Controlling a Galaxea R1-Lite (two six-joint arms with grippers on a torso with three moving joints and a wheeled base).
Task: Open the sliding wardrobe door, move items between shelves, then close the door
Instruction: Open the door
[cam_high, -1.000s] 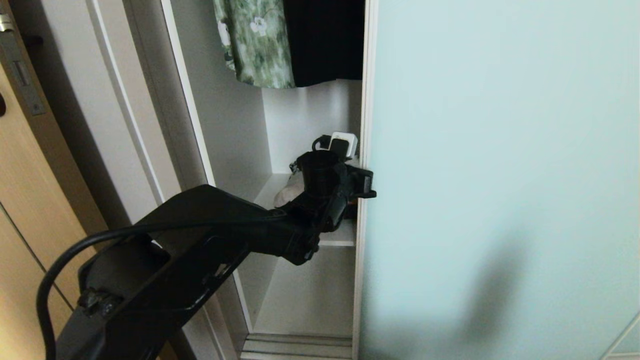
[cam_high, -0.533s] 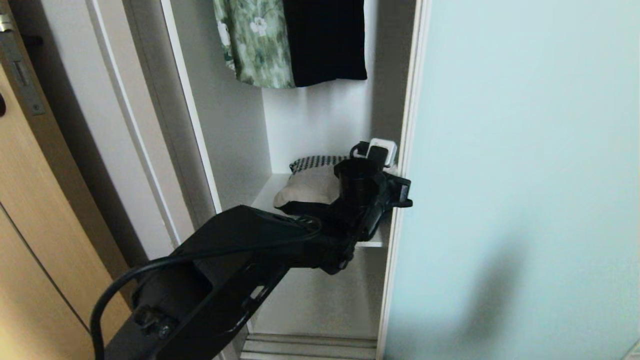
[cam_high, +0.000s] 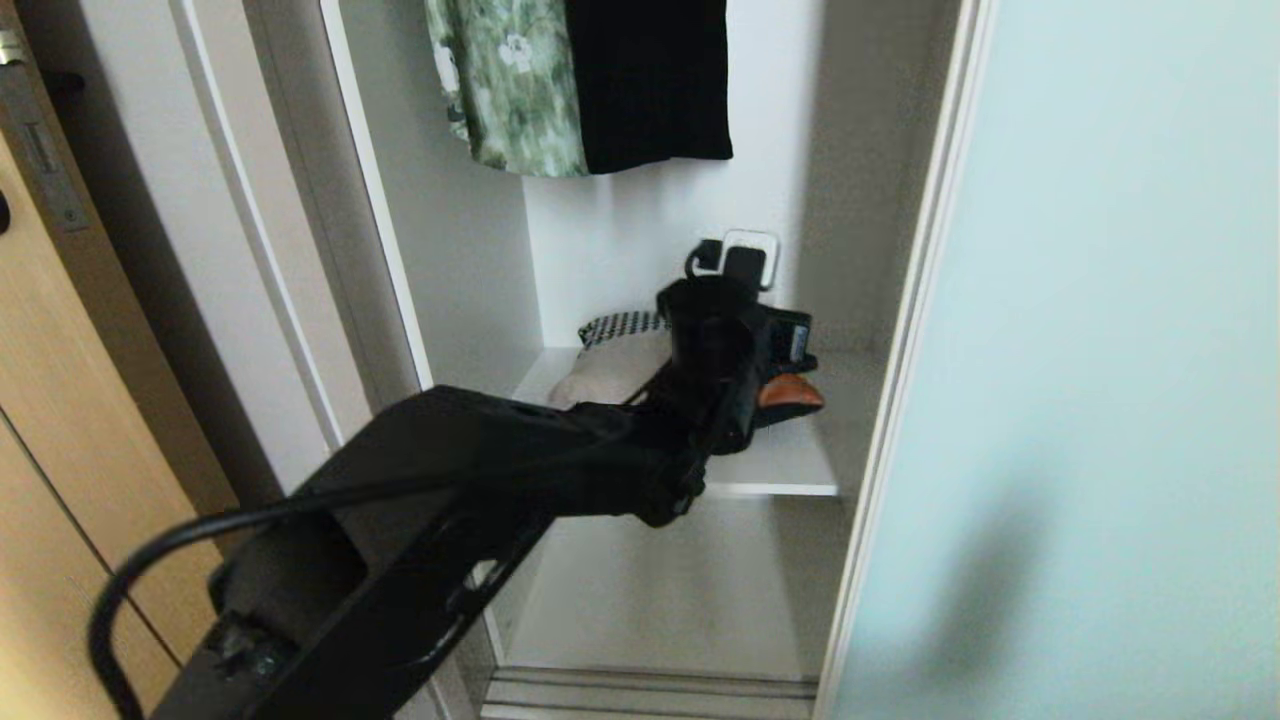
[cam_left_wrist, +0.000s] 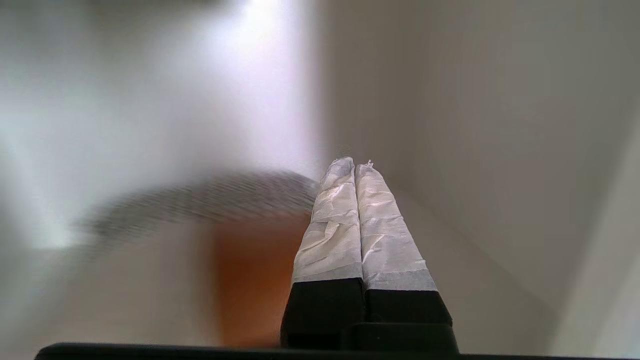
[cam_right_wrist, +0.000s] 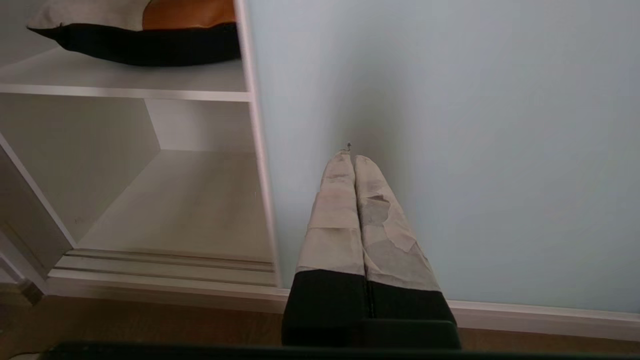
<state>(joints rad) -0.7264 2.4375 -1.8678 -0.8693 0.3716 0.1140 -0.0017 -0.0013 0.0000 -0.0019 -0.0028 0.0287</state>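
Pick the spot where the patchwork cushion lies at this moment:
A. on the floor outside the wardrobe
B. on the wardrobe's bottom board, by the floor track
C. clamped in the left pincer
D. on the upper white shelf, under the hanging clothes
D. The cushion lies on the upper shelf below the hanging clothes; the left pincer is shut on nothing, and the bottom board holds no cushion.

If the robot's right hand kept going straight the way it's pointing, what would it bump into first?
Most likely the sliding wardrobe door. The shut right hand points at its frosted glass, beside the open shelves, with nothing between them, though how far off is unclear.
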